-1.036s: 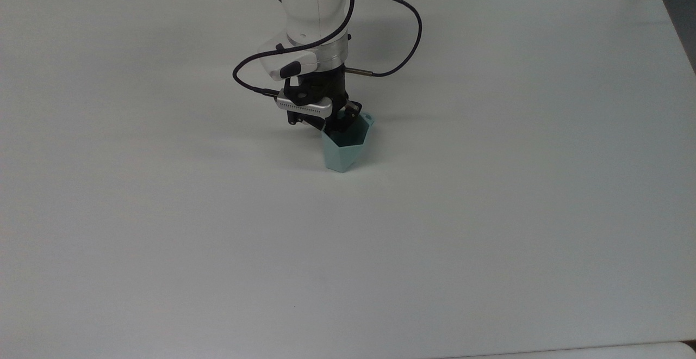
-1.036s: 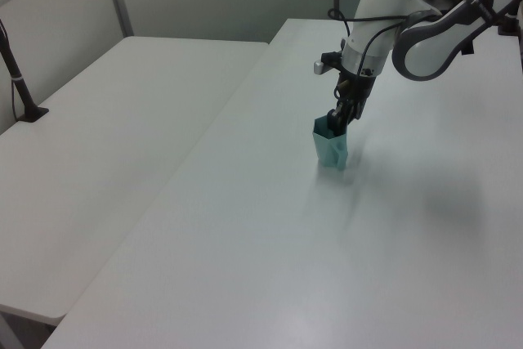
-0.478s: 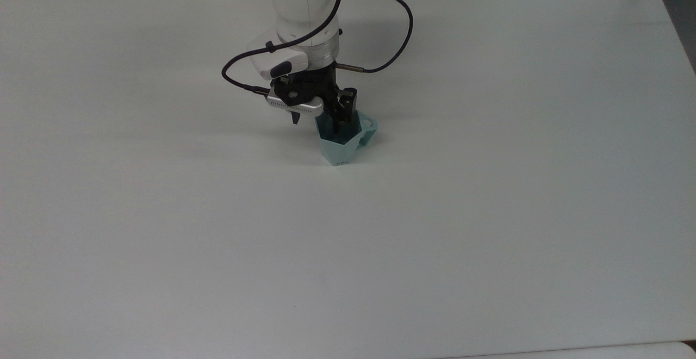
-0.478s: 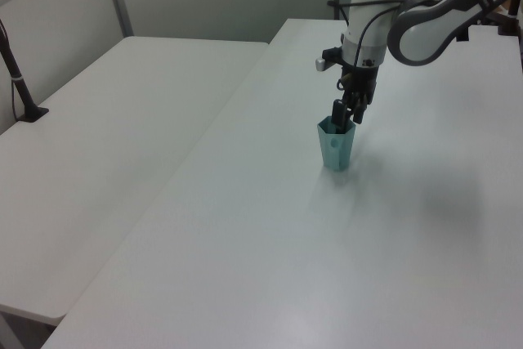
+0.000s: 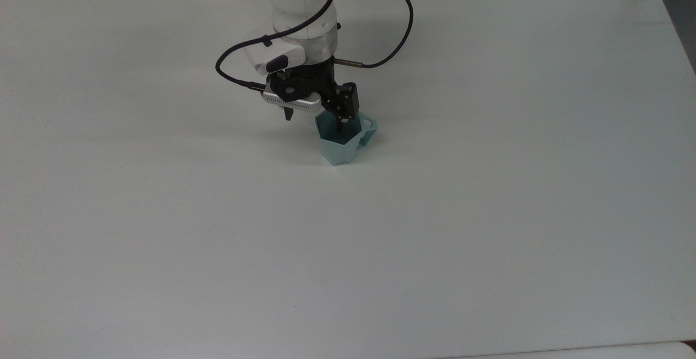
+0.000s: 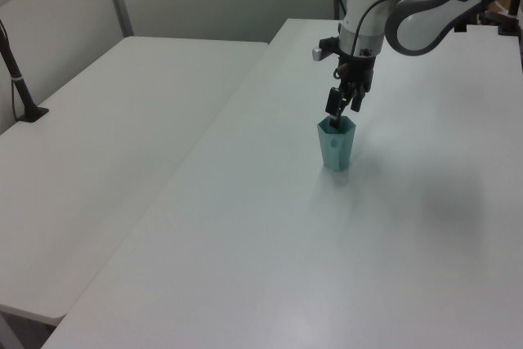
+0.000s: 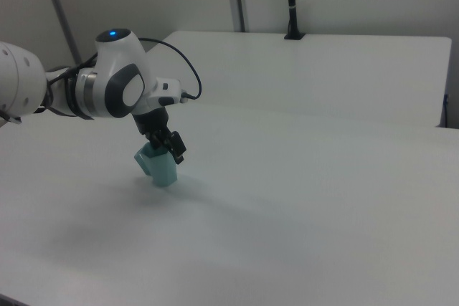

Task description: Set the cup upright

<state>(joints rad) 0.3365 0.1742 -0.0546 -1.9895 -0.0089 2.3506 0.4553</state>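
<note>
The cup (image 5: 341, 142) stands upright on the white surface (image 5: 489, 212), mouth up, nearer the far edge than the near one in the top view, its handle toward the top view's right. The gripper (image 5: 340, 122) hangs just above the rim, one fingertip dipping into the mouth; its fingers look spread, gripping nothing.

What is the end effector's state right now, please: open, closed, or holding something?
End effector: open, holding nothing, its fingers just above the rim of the upright cup.
</note>
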